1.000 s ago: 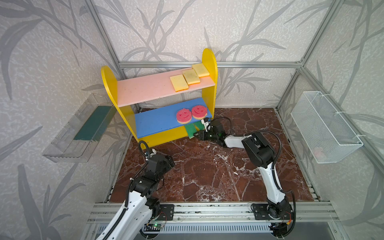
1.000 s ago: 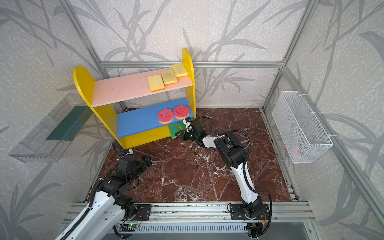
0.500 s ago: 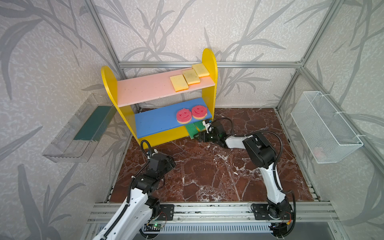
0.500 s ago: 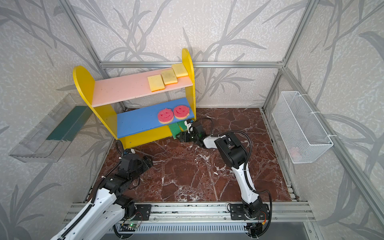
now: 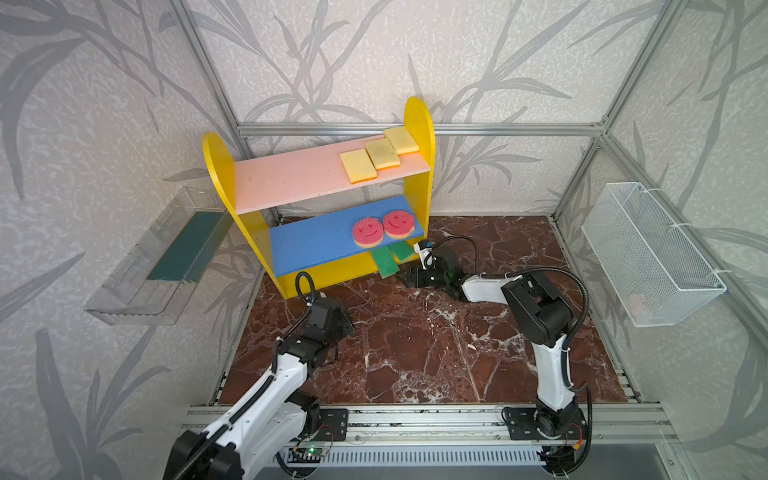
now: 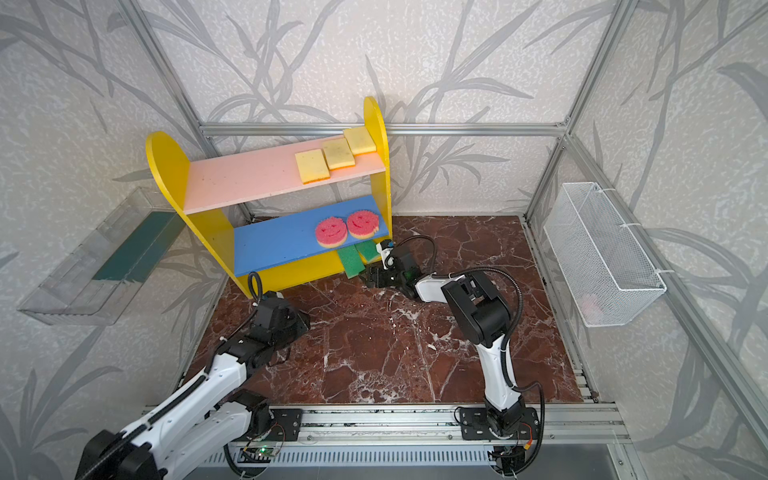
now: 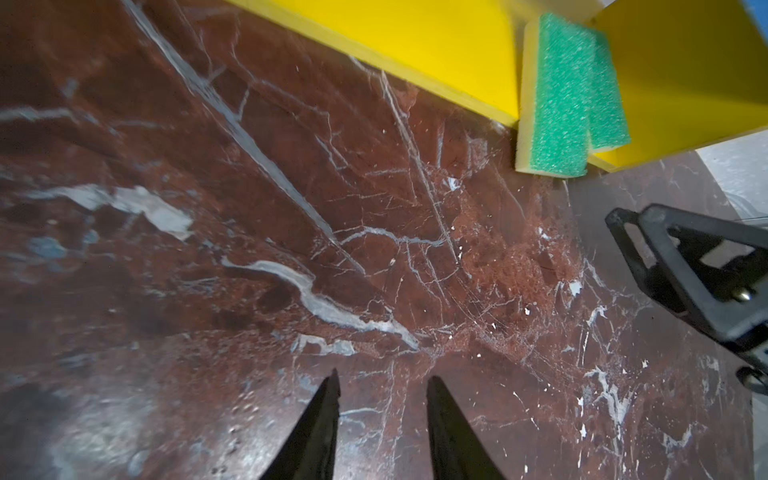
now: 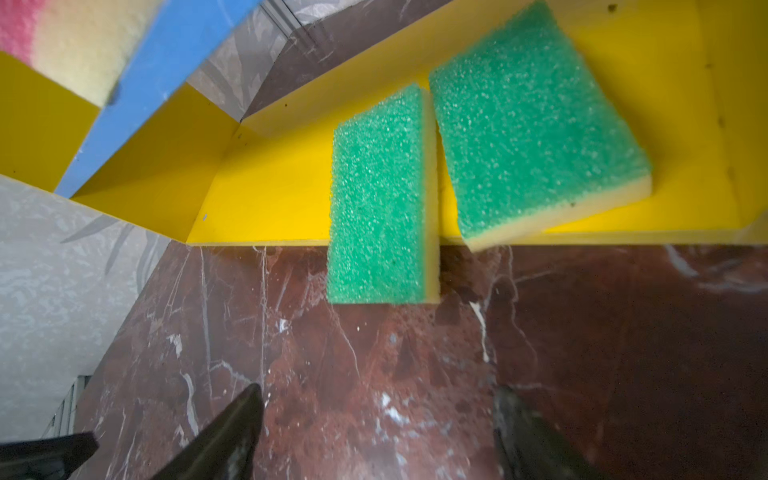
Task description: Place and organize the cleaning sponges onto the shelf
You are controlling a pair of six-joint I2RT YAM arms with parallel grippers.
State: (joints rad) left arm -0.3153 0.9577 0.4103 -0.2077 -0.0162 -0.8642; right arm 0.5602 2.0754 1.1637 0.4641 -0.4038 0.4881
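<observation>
The shelf [image 5: 291, 183] stands at the back left. Three yellow cleaning sponges [image 5: 382, 153] lie in a row on its pink board. Two pink smiley sponges [image 5: 368, 232] sit on the blue board. Two green-faced sponges [image 8: 380, 195] [image 8: 536, 137] lie on the yellow base, and the nearer one overhangs the front edge. My right gripper [image 8: 376, 388] [image 5: 409, 277] is low over the floor just in front of them, open and empty. My left gripper [image 7: 382, 380] hovers over bare floor farther forward, with a narrow gap between its jaws and nothing in it.
A clear tray with a green mat [image 5: 166, 257] hangs on the left wall. A white wire basket [image 5: 648, 253] hangs on the right wall. The red marble floor [image 5: 415, 353] is bare between the arms. An aluminium rail [image 5: 415, 415] runs along the front.
The right gripper's jaws have opened and it has drawn back slightly from the green sponges. The left gripper's jaws have narrowed.
</observation>
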